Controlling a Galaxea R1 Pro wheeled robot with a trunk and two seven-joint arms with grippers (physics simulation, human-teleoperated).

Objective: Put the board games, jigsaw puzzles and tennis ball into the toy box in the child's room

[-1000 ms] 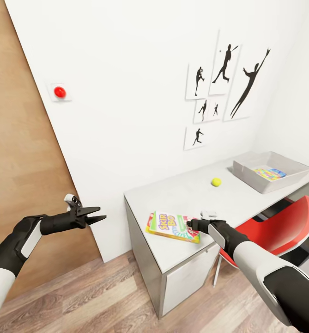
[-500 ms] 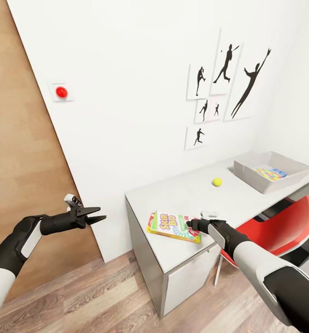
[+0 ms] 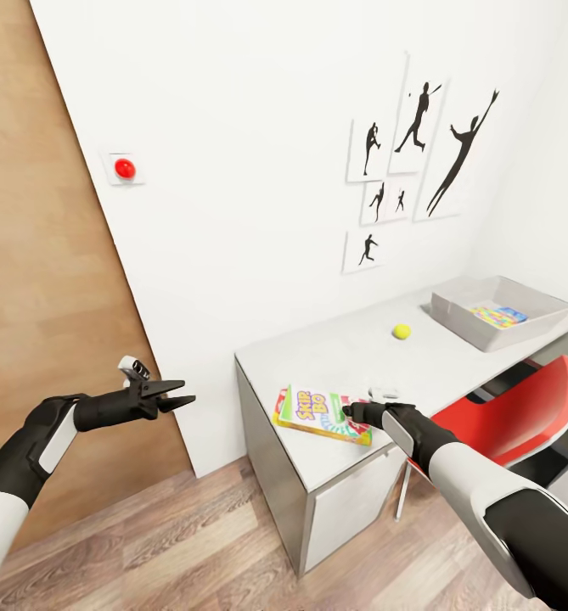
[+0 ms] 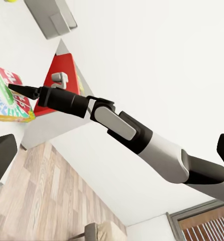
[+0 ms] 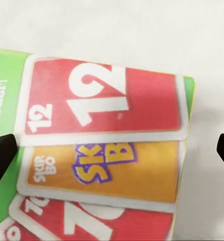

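The yellow-white-green SKIP BO board game (image 3: 317,412) lies flat near the front corner of the light grey table (image 3: 343,356). My right gripper (image 3: 346,412) is open and low at the box's right end; in the right wrist view its fingertips (image 5: 0,155) stand wide apart over the printed cover (image 5: 102,150). The tennis ball (image 3: 402,331) rests farther back on the table. The grey toy box (image 3: 453,310) stands at the far right end with a multicoloured jigsaw puzzle (image 3: 497,316) inside. My left gripper (image 3: 184,393) hovers open and empty, left of the table, over the floor.
A red chair (image 3: 513,416) is tucked under the table to the right of my right arm. A wooden door (image 3: 37,255) is at the left, with a red wall button (image 3: 125,168) beside it. Black sports pictures (image 3: 419,144) hang above the table. Wood-plank floor (image 3: 190,535) lies in front.
The whole picture has shifted slightly to the right, so the camera has moved. Both arms hold the same pose and the SKIP BO box still lies on the table.
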